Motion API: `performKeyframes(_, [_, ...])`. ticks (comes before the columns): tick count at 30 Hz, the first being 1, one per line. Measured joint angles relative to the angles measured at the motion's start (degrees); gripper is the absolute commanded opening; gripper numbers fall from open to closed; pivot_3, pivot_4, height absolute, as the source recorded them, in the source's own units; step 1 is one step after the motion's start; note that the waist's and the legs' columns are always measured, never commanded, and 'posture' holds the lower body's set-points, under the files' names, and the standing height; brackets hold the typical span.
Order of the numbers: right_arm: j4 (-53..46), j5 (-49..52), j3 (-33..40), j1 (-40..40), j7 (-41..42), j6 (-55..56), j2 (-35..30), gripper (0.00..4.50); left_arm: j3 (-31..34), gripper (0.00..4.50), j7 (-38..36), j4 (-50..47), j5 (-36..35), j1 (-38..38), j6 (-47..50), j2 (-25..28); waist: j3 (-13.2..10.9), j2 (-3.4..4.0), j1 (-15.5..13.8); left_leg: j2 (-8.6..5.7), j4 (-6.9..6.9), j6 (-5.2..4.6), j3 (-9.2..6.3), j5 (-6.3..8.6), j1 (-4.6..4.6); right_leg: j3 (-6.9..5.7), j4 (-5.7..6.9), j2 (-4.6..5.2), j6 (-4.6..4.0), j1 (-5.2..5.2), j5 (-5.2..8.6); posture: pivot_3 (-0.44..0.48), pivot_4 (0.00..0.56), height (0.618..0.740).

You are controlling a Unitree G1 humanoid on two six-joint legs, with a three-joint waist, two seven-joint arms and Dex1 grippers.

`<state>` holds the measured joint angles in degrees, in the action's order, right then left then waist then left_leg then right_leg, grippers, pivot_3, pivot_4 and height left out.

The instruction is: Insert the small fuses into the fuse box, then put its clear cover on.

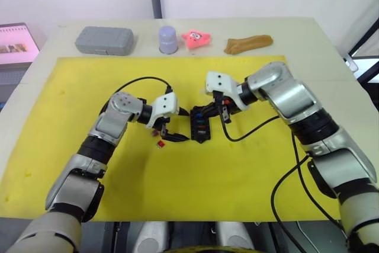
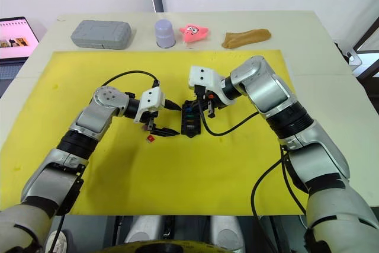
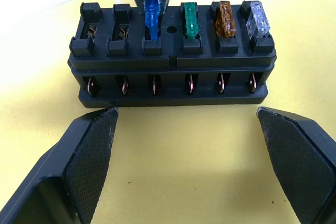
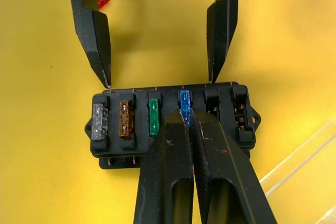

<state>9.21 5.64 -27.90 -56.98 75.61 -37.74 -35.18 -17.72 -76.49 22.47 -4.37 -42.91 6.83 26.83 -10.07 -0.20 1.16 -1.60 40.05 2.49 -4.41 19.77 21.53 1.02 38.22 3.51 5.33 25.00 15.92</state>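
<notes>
Fuses (image 1: 159, 138) lay nearest on the yellow mat (image 1: 71, 117): a red one and a purplish one, loose, just behind the left gripper (image 1: 176, 129) and well within its reach. That gripper stood open and empty, its fingers (image 3: 89, 156) spread along one long side of the box (image 4: 170, 124), tips at the edge, apparently bracing it. The box sat mid-mat between the two grippers, its long axis running away from the robot, a black block with one row of six slots. Clear, amber and green fuses were seated; two slots at the far end were empty. From the opposite side the right gripper (image 4: 187, 121) was pinched shut on a blue fuse (image 4: 184, 102), standing in the fourth slot, seemingly being pressed home. Judging by this, two fuses remained, and the left arm was nearer to them. The cover (image 4: 302, 163) lay flat beside the box's far end. Farther back sat a grey case (image 1: 104, 40)
</notes>
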Motion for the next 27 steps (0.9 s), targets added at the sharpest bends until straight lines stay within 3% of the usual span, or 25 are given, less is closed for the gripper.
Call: performKeyframes(27, [3.81,-2.57,0.01,0.00,0.13,5.71,0.80,0.00,0.00,4.44,-0.07,-0.02,0.01,0.00,0.02,0.04,0.00,0.00,0.05,0.00,0.01,0.01,0.00,0.00,-0.02,0.00,0.01,0.00,0.00,-0.02,0.00,0.000,0.150,0.740])
